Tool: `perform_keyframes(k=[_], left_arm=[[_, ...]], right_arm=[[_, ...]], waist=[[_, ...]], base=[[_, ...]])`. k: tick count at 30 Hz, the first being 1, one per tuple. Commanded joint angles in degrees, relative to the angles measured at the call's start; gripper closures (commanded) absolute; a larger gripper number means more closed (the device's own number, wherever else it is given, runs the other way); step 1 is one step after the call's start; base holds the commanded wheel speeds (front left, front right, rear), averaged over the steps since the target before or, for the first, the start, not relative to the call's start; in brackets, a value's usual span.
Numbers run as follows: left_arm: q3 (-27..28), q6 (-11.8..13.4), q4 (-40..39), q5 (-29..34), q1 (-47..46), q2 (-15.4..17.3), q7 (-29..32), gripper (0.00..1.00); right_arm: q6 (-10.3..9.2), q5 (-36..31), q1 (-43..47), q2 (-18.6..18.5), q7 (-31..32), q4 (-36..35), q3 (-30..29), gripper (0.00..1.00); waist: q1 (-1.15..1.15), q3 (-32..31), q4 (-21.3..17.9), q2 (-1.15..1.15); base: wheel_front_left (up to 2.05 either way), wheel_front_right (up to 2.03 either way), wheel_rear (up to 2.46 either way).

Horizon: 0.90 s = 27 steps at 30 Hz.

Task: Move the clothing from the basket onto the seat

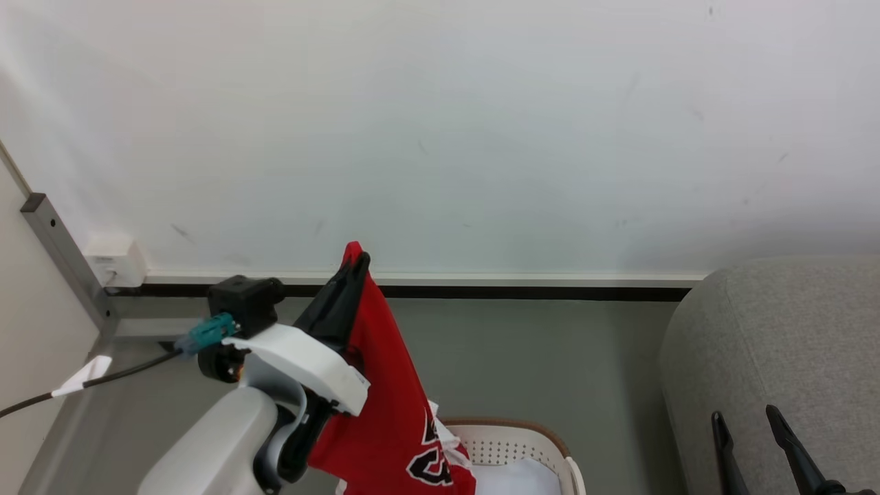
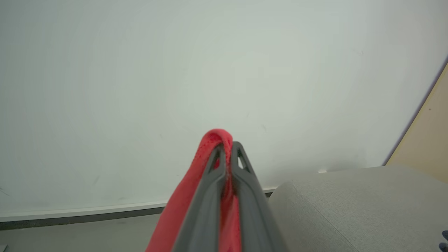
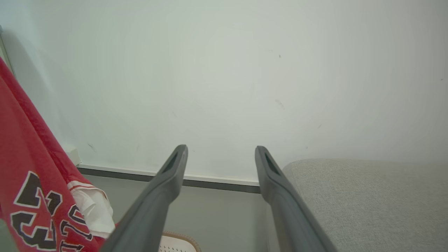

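My left gripper point(image 1: 356, 262) is raised high and shut on a red jersey point(image 1: 388, 405) with dark print, which hangs down from the fingertips over the basket point(image 1: 512, 440). In the left wrist view the red jersey point(image 2: 210, 154) is pinched between the closed fingers point(image 2: 241, 182). The cream basket with its brown rim sits low in the head view, a white pad point(image 1: 515, 478) inside it. The grey seat point(image 1: 777, 344) stands to the right. My right gripper point(image 1: 746, 416) is open and empty beside the seat; its wrist view shows the jersey point(image 3: 31, 196) at far left.
A white wall fills the background, with a dark skirting strip along the grey floor point(image 1: 536, 357). A wall socket point(image 1: 117, 261) and a black cable point(image 1: 89, 381) lie at the left, near a dark metal post point(image 1: 62, 247).
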Motion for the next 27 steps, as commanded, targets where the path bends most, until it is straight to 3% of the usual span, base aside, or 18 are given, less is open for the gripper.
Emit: perform_keyframes(k=[1,7,11,21,27], left_arm=[[0.2,0.5,-0.9,0.2,0.8,0.8,0.1,1.0],[-0.2,1.7,-3.7,1.0,0.4,1.1,1.3,1.0],[-0.6,1.9,-4.7,1.3,-0.4,0.9,1.9,1.0],[-1.7,1.6,-6.7,0.7,-1.4,0.0,2.9,1.0],[-2.2,1.5,-7.2,0.8,-2.2,-0.7,3.2,1.0]], right_arm=[[-0.14,0.3,0.8,-0.2,0.0,-0.2,-0.2,0.0],[-0.14,0.3,-0.2,-0.7,0.0,-0.8,1.1,0.0],[-0.14,1.7,-1.8,-2.2,0.0,-1.2,5.0,0.0],[-0.13,11.7,-15.4,-11.1,0.0,3.6,30.1,0.0],[-0.14,16.3,-23.6,-12.1,0.2,8.2,41.8,0.0]], waist=[[0.01,-0.2,0.0,-0.01],[0.01,-0.3,0.6,-0.01],[0.01,-0.4,1.4,-0.01],[0.01,-0.3,3.4,-0.01],[0.01,-0.2,4.5,-0.01]], base=[[0.0,0.0,0.0],[0.0,0.0,0.0],[0.0,0.0,0.0],[0.0,0.0,0.0],[0.0,0.0,0.0]])
